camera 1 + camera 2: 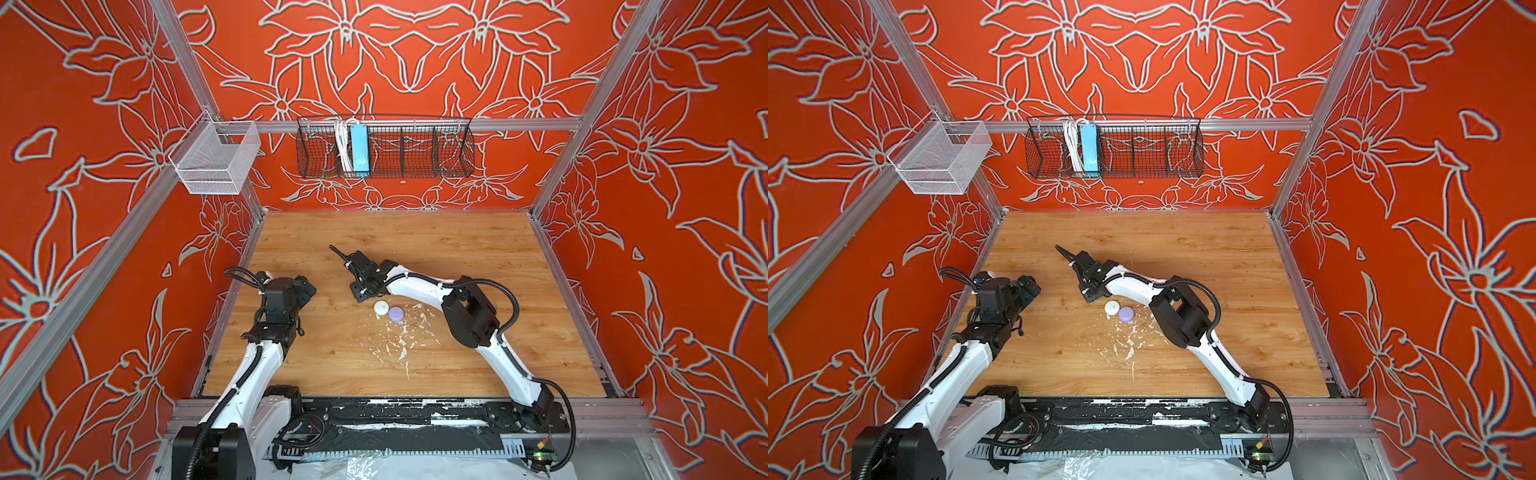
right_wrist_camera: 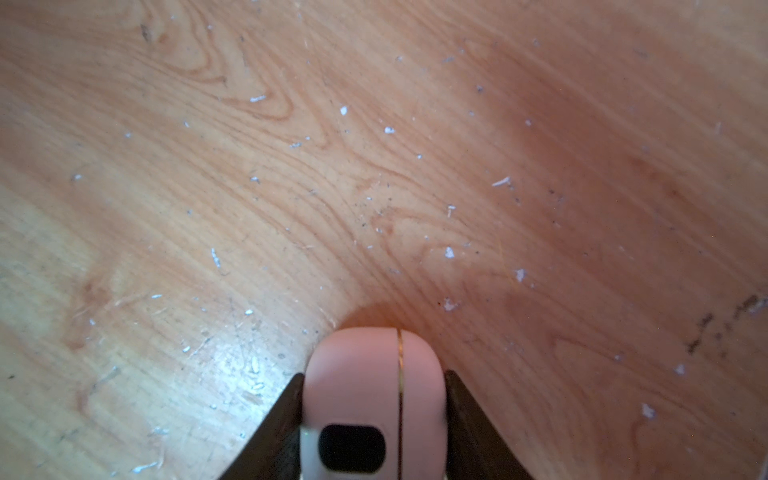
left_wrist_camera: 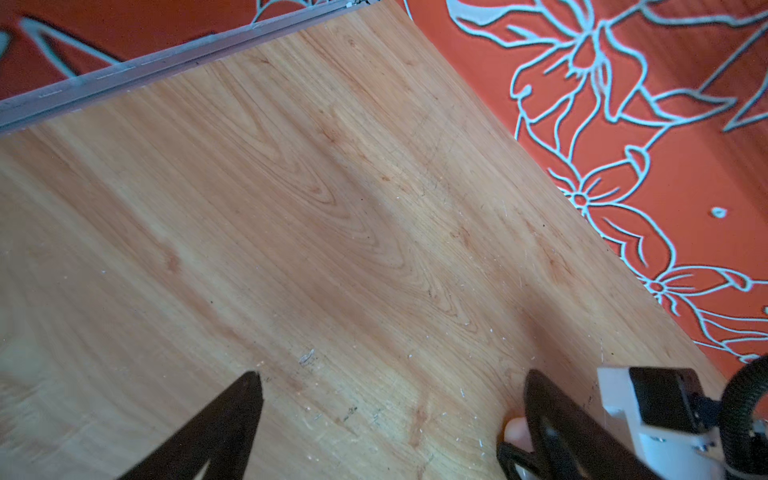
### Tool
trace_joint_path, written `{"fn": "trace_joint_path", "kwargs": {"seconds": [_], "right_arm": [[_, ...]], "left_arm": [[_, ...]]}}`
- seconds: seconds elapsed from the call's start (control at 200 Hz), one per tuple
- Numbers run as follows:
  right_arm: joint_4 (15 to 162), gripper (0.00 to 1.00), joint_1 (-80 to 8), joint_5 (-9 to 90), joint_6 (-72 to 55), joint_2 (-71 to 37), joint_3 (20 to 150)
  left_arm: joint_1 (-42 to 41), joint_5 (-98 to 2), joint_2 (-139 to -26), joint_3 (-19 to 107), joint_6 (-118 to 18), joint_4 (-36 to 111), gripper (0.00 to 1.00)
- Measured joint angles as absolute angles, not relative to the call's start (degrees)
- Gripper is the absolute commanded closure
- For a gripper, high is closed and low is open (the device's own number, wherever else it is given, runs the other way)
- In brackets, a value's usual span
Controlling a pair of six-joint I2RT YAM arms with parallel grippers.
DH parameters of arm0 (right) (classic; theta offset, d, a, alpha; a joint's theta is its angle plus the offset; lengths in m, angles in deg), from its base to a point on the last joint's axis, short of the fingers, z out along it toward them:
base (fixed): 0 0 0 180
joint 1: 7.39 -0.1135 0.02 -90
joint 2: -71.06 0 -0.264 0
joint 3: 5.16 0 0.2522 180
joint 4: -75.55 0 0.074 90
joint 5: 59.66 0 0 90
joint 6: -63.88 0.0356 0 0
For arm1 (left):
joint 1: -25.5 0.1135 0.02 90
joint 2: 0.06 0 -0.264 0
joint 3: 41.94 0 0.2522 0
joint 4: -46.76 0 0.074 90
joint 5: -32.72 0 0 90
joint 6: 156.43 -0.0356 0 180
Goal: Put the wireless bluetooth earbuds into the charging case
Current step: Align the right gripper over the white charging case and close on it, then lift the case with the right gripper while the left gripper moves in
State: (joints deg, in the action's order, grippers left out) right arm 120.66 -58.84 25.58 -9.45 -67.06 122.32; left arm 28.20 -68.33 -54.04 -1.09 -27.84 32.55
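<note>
Firmly held: the pink case [image 2: 368,399] sat on edge in the right pincer [image 2: 374,377], one finger pressed on each flat face, the seam running upright between them.
Why so: that grip pinned lid and base together, so it looked like a carrying hold, not one for opening.
Height: whether the pink case touched the tabletop [image 1: 457,249] could not be told.
Lid: shut, judging by the closed seam; it would need opening before any bud went in.
Left pincer [image 3: 395,376]: spread wide with nothing between its fingers, over bare wood at the left, probably waiting to help.
Other cases: the white case [image 1: 381,307] and the lilac case [image 1: 395,314] lay flat and touching near the middle, both closed, just beside the right arm.
Earbuds: none could be picked out; small pale bits near the lilac case could not be told from the paint flecks [image 1: 402,353].
Progress: early, by this judgement; nothing seated.
</note>
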Motion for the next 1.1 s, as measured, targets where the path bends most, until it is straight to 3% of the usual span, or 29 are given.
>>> {"fn": "trace_joint_path", "kwargs": {"seconds": [0.25,0.375,0.53,0.651,0.776,0.966,1.101], "right_arm": [[118.4,0.64,-58.8,24.8,-11.5,-60.5,113.4],[116.0,0.65,-59.1,23.2,-14.2,-50.8,106.1],[111.0,0.77,-61.6,17.5,-19.6,-36.7,99.2],[107.2,0.78,-65.5,13.1,-23.7,-28.7,95.4],[104.7,0.96,-69.2,11.7,-28.3,-22.8,90.4],[101.6,0.96,-70.0,8.5,-33.7,-16.1,81.9],[91.6,0.94,-69.7,5.1,-41.4,-9.2,70.8]], "left_arm": [[28.2,-62.8,-55.3,-5.7,-30.3,42.1,0.03],[28.2,-55.5,-54.3,-5.7,-32.0,44.1,0.03],[28.2,-48.5,-50.4,-5.5,-32.8,45.9,0.03],[28.1,-43.3,-48.5,-5.5,-33.0,49.1,0.03],[27.1,-39.3,-48.5,-5.5,-33.3,51.5,0.03],[23.8,-34.5,-50.0,-5.5,-34.5,54.9,0.03],[20.0,-32.2,-52.3,-4.7,-37.1,55.7,0.03]]}}
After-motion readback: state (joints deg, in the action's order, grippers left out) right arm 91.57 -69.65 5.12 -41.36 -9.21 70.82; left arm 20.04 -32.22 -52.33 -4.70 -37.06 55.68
